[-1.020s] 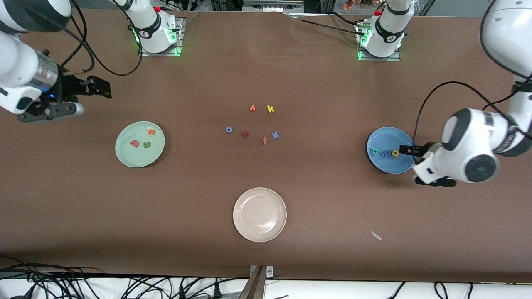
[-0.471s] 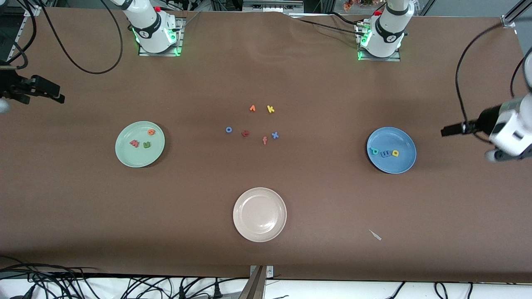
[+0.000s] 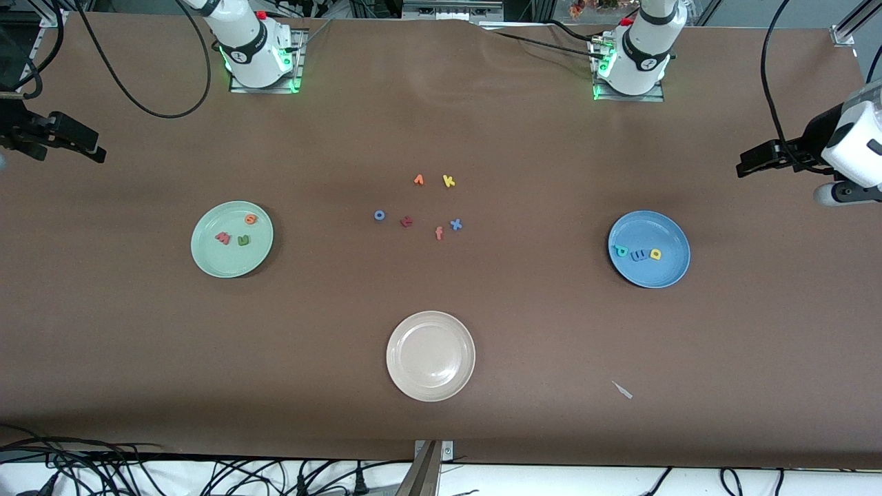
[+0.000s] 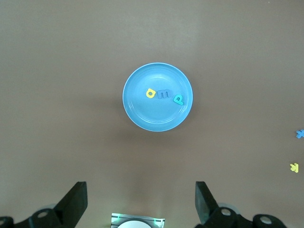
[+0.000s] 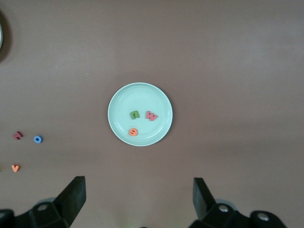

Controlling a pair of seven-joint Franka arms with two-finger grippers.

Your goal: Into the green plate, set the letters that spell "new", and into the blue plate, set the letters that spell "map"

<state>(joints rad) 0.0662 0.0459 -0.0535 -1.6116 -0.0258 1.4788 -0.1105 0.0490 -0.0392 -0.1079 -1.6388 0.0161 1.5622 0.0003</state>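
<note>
The green plate holds the orange e, the salmon w and the green n. The blue plate holds the teal p, the blue m and the yellow a. My left gripper hangs open and empty, high over bare table at the left arm's end. The left wrist view shows the blue plate well below its spread fingers. My right gripper hangs open and empty over the right arm's end, looking down on the green plate.
A cream-white plate lies empty near the front edge. Loose letters lie mid-table: orange v, yellow k, blue o, a red letter, salmon f, blue x. A small white scrap lies toward the front.
My left gripper has left the blue plate, where it stood by the yellow a, and risen out toward the table's end. The right arm has also drawn back outward.
</note>
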